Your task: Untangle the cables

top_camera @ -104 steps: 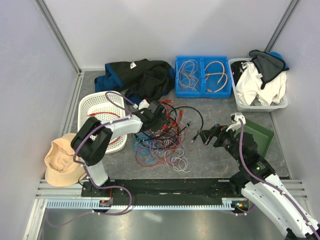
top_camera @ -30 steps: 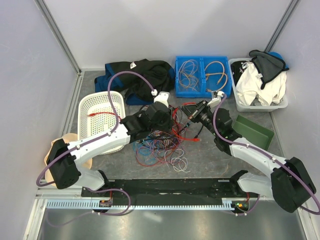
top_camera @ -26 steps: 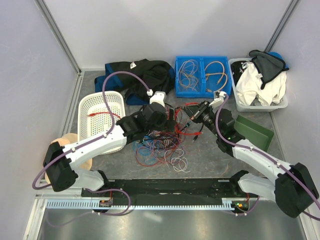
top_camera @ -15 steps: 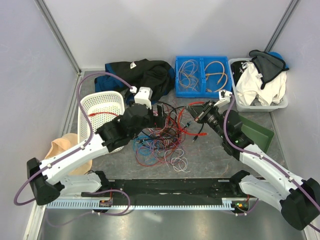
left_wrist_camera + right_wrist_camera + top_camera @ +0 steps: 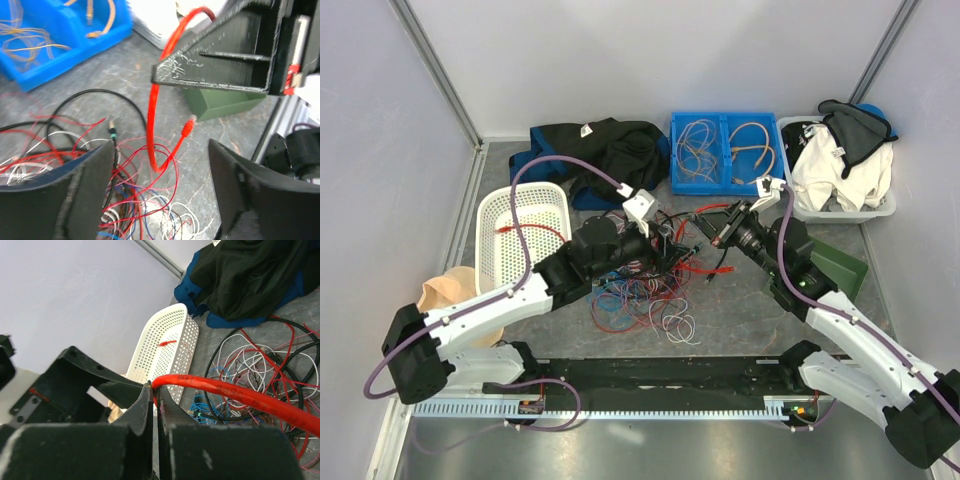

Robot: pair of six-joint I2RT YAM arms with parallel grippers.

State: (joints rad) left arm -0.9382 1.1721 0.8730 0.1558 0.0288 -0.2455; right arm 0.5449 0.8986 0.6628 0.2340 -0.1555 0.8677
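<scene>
The cables (image 5: pixel 640 290) lie in a loose heap on the grey table (image 5: pixel 750 320), midway between the two arms. They are thin red, blue, white and black wires crossing one another, with pale loops at the near edge and black loops at the far side. Over the heap's far half the left gripper (image 5: pixel 160 195) hangs with its black fingers spread wide and a thick red cable between them. Half a second ago it was further left, already over the heap, and it has since swung right, closer to the right gripper (image 5: pixel 153 390). That one has hardly moved. Its jaws are pressed together on the same cable (image 5: pixel 154 110), which arcs out of the pinch, drops toward the table and ends in a small red plug (image 5: pixel 187 127) at the heap's right edge. The left arm covers the heap's left part from above, and the right gripper's black body blocks the upper right of the left wrist view. Left of the heap, the white perforated plastic basket holds one red wire (image 5: pixel 530 228). A soft tan hat (image 5: pixel 445 295) sits nearer, partly under the arm. On the right, a green tray (image 5: pixel 845 265) is half hidden by the right arm. Farthest back are a crumpled black and blue jacket (image 5: pixel 600 155), a blue two-part bin (image 5: pixel 725 182) with pale coils, and a white tub (image 5: pixel 840 212) heaped with clothes.
</scene>
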